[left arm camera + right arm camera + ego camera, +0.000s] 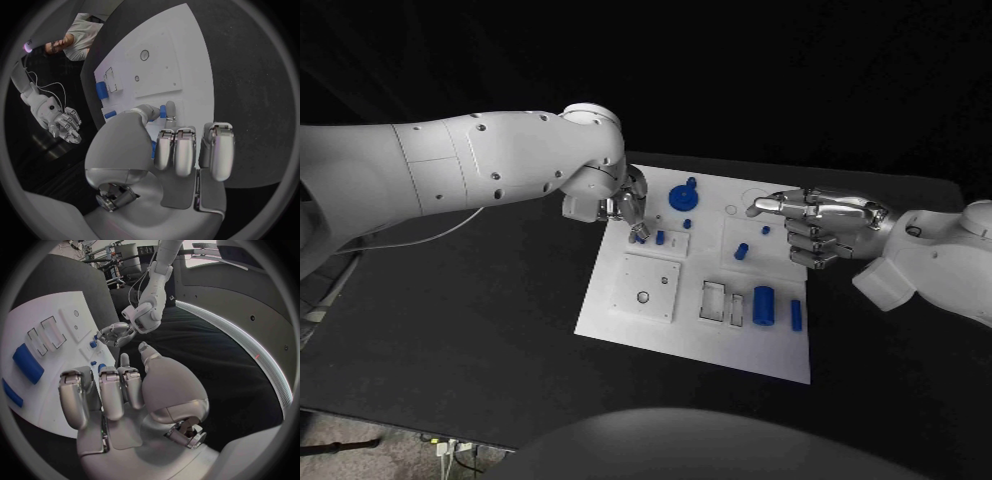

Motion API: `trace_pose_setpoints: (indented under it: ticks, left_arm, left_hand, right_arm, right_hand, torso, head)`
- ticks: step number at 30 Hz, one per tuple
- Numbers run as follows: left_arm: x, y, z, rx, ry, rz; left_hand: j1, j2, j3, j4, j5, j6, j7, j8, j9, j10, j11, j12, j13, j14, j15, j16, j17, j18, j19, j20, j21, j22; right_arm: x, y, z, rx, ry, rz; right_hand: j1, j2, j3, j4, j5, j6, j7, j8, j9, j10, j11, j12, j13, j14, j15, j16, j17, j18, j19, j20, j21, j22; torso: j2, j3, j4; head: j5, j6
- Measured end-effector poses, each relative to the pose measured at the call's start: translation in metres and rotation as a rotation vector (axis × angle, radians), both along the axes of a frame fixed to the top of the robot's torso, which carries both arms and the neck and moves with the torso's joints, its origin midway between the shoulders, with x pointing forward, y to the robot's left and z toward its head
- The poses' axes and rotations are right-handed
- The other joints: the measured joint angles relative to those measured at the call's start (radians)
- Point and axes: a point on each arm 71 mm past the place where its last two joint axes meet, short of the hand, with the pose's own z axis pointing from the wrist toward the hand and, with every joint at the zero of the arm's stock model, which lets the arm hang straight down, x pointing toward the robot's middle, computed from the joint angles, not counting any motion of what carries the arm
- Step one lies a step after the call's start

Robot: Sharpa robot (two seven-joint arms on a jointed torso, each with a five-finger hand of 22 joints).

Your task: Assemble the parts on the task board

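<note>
The white task board (661, 340) lies mid-table. My left hand (620, 205) hovers over its far left part, thumb and one finger pinching a small blue peg (163, 112) just above the board (187, 50); its other fingers are curled. My right hand (819, 225) hangs over the board's far right edge with one finger stretched toward the left hand, the rest loosely bent, nothing in it. A round blue knob (682, 195) stands between the hands. Small blue pegs (743, 250) stand mid-board. A large blue cylinder (763, 303) and a blue bar (796, 315) lie near the front right.
A raised white square plate (651, 287) with a small hole sits on the board's left front, and two rectangular slots (721, 303) lie beside the cylinder. Black table surrounds the board. A cable (423, 235) trails under the left arm.
</note>
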Motion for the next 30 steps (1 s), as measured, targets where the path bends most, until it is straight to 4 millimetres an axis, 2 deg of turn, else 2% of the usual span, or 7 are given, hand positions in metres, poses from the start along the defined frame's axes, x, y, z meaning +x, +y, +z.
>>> trace_pose_setpoints:
  ticks: [7, 14, 20, 30]
  left_arm:
    - [-0.0002, -0.0006, -0.0037, -0.003, -0.006, 0.007]
    - [0.0009, 0.0011, -0.0036, 0.006, -0.025, 0.011]
    - [-0.0005, 0.0006, -0.0024, 0.015, -0.055, 0.005]
    - [-0.0032, -0.0025, -0.0018, 0.030, -0.097, -0.007]
  left_hand:
    - [-0.005, 0.005, 0.003, -0.008, -0.009, 0.000, 0.000, -0.014, -0.001, 0.000, 0.000, 0.000, 0.000, 0.000, 0.000, 0.000, 0.000, 0.000, 0.000, 0.000, 0.000, 0.000]
    - [-0.005, 0.004, 0.002, -0.013, -0.011, 0.000, 0.000, -0.016, -0.003, 0.000, 0.000, 0.000, 0.000, 0.000, 0.000, 0.000, 0.000, 0.000, 0.000, 0.000, 0.000, 0.000]
    - [-0.013, 0.012, -0.001, -0.021, -0.013, 0.007, 0.004, -0.031, -0.004, 0.000, 0.000, 0.000, 0.000, 0.000, 0.000, 0.000, 0.000, 0.000, 0.000, 0.000, 0.000, 0.000]
    - [-0.043, 0.005, 0.003, -0.053, 0.028, 0.031, 0.005, -0.052, 0.003, 0.002, -0.002, 0.000, 0.000, 0.000, 0.000, 0.000, 0.000, 0.000, 0.000, 0.000, 0.000, 0.000]
  right_arm:
    - [-0.0001, -0.0015, -0.0004, 0.000, 0.003, -0.003]
    - [-0.0002, -0.0022, -0.0006, 0.001, 0.004, -0.005]
    - [-0.0003, -0.0026, -0.0006, 0.001, 0.006, -0.006]
    - [-0.0007, -0.0035, -0.0035, 0.000, 0.014, -0.005]
  right_hand:
    - [0.000, 0.000, 0.000, 0.000, 0.000, 0.000, 0.000, 0.000, 0.000, 0.000, 0.000, 0.000, 0.000, 0.000, 0.000, 0.000, 0.000, 0.000, 0.000, 0.000, 0.000, 0.000]
    - [0.000, 0.000, 0.000, 0.000, 0.000, 0.000, 0.000, 0.000, -0.001, 0.000, 0.000, 0.000, 0.000, 0.000, 0.000, 0.000, 0.000, 0.000, 0.000, 0.000, 0.000, 0.000]
    - [0.000, 0.000, 0.000, 0.000, 0.000, 0.000, 0.000, 0.000, -0.001, 0.000, 0.000, 0.000, 0.000, 0.000, 0.000, 0.000, 0.000, 0.000, 0.000, 0.000, 0.000, 0.000]
    - [0.000, 0.000, 0.000, 0.000, 0.000, 0.000, 0.000, 0.000, -0.003, 0.000, 0.000, 0.000, 0.000, 0.000, 0.000, 0.000, 0.000, 0.000, 0.000, 0.000, 0.000, 0.000]
  torso:
    - [0.000, 0.0000, -0.0006]
    - [0.000, 0.0001, 0.0005]
    - [0.001, -0.0004, 0.0012]
    - [0.000, 0.0004, 0.0008]
  head:
    - [-0.004, 0.000]
    - [-0.005, 0.000]
    - [-0.004, 0.000]
    - [0.004, 0.000]
